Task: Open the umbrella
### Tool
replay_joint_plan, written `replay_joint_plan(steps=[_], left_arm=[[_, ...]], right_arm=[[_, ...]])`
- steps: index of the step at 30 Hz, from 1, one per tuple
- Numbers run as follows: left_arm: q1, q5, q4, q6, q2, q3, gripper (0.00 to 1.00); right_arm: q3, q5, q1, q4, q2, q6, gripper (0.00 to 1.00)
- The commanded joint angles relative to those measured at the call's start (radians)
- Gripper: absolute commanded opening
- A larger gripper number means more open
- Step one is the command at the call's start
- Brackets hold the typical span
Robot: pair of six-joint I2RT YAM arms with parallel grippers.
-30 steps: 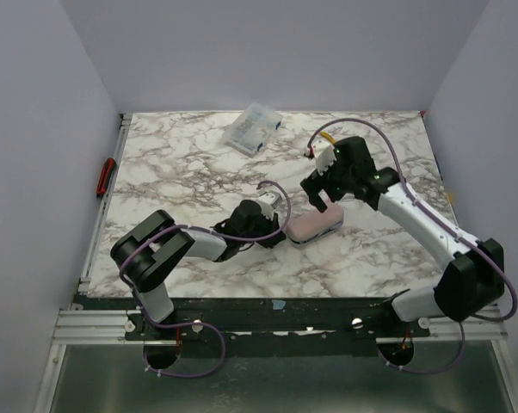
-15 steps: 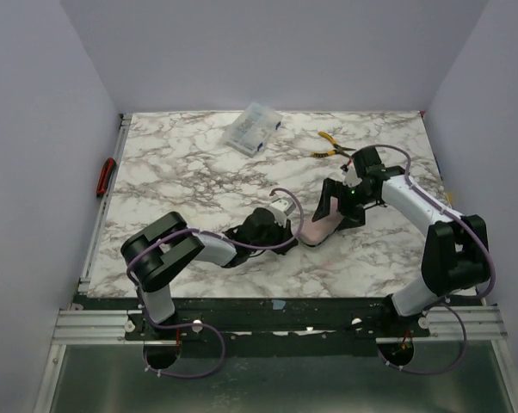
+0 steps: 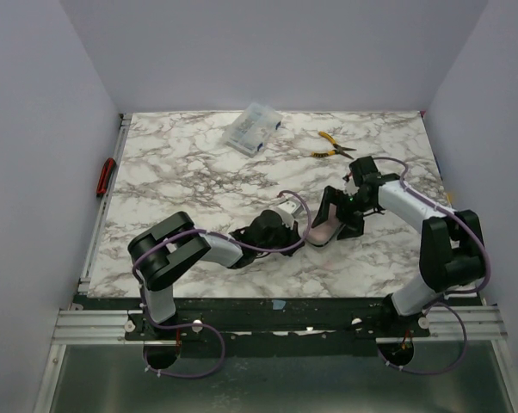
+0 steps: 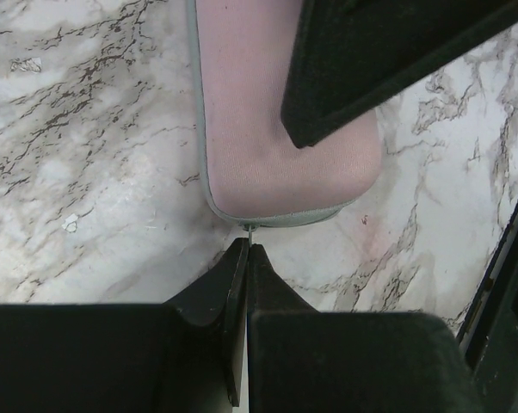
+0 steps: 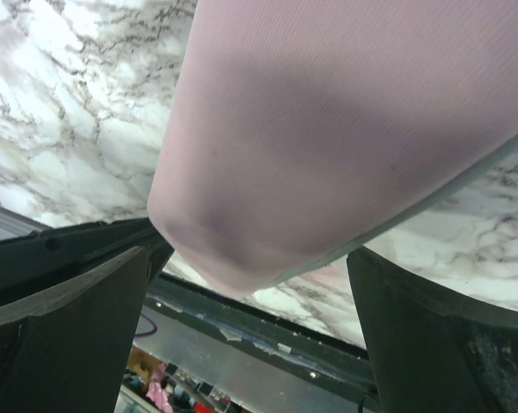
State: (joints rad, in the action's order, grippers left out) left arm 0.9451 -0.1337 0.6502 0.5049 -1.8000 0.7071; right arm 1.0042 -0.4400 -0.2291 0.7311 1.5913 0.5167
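Lavender umbrella [image 3: 321, 232]: folded shut, lying on the marble worktop [image 3: 181, 172] between my two hands.
My left hand [image 4: 246, 256]: clenched tight, its tips right at the umbrella's rounded end, where a thin bit pokes out. I cannot tell whether I am pinching it.
My right hand [image 5: 250, 284]: spread wide, one finger on each side of the umbrella, not gripping it.
Clear plastic box [image 3: 253, 128]: well beyond the umbrella, toward the far-left.
Yellow-handled pliers [image 3: 332, 144]: beyond the umbrella, closer to it than the box.
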Motion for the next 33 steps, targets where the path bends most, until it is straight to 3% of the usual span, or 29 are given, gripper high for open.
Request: replay_joint_plan(steps=[1, 3, 8, 11, 19, 27, 33], left_arm=[[0.01, 0.015, 0.051, -0.024, -0.012, 0.018, 0.0], [0.012, 0.009, 0.054, -0.031, -0.012, 0.012, 0.0], [0.01, 0.035, 0.045, -0.045, 0.001, -0.014, 0.0], [0.003, 0.068, 0.027, -0.055, 0.012, -0.024, 0.0], [-0.036, 0.158, -0.022, -0.126, 0.033, -0.011, 0.0], [-0.075, 0.151, -0.059, -0.155, 0.092, -0.052, 0.0], [-0.107, 0.142, -0.043, -0.177, 0.071, -0.046, 0.0]], right_arm=[[-0.031, 0.049, 0.007, -0.108, 0.045, -0.01, 0.99], [-0.033, 0.049, 0.007, -0.136, 0.063, -0.046, 0.95], [-0.031, 0.049, 0.011, -0.123, 0.093, -0.146, 0.59], [-0.032, -0.003, 0.011, -0.1, 0.115, -0.277, 0.43], [-0.019, -0.079, 0.025, -0.071, 0.195, -0.373, 0.02], [-0.009, -0.017, 0.047, -0.052, 0.193, -0.364, 0.01], [0.013, -0.123, 0.053, -0.001, 0.204, -0.504, 0.01]])
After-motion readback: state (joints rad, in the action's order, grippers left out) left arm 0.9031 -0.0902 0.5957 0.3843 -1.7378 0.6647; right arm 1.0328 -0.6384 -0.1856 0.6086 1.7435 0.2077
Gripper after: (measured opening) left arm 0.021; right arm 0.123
